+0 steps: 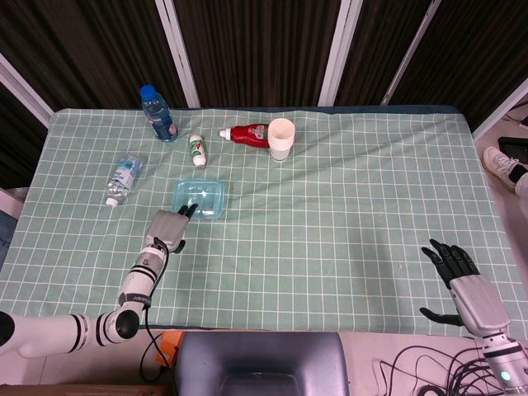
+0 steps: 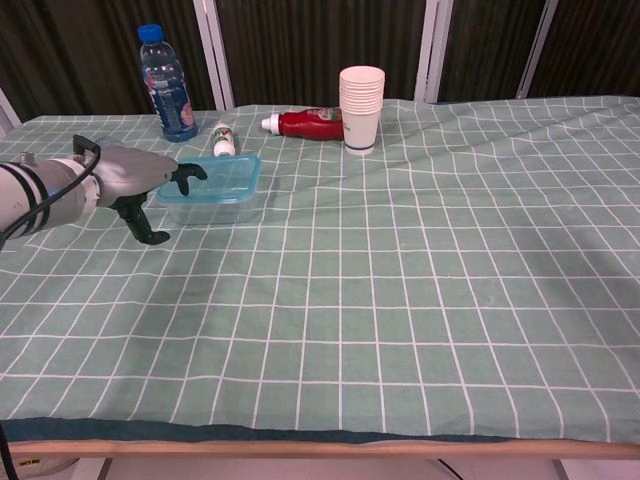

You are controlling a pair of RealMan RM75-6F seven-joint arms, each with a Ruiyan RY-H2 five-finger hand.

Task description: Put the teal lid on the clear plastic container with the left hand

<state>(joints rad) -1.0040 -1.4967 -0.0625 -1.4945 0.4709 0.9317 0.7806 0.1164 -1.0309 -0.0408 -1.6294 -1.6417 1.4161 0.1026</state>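
Note:
The teal lid (image 1: 199, 196) (image 2: 214, 176) lies on top of the clear plastic container (image 2: 210, 206), left of the table's middle. My left hand (image 1: 167, 227) (image 2: 135, 180) is at the box's near-left side. Its dark fingertips (image 2: 188, 173) rest on the lid's left rim, and the thumb (image 2: 148, 230) points down to the cloth, apart from the box. My right hand (image 1: 462, 285) hovers open at the table's near right edge, fingers spread, holding nothing; the chest view does not show it.
At the far side stand a blue bottle (image 1: 157, 111), a small white bottle (image 1: 196, 149), a lying red bottle (image 1: 250, 134) and a stack of paper cups (image 1: 280, 139). A clear bottle (image 1: 122, 177) lies left of the box. Green checked cloth (image 1: 346, 214) covers the table.

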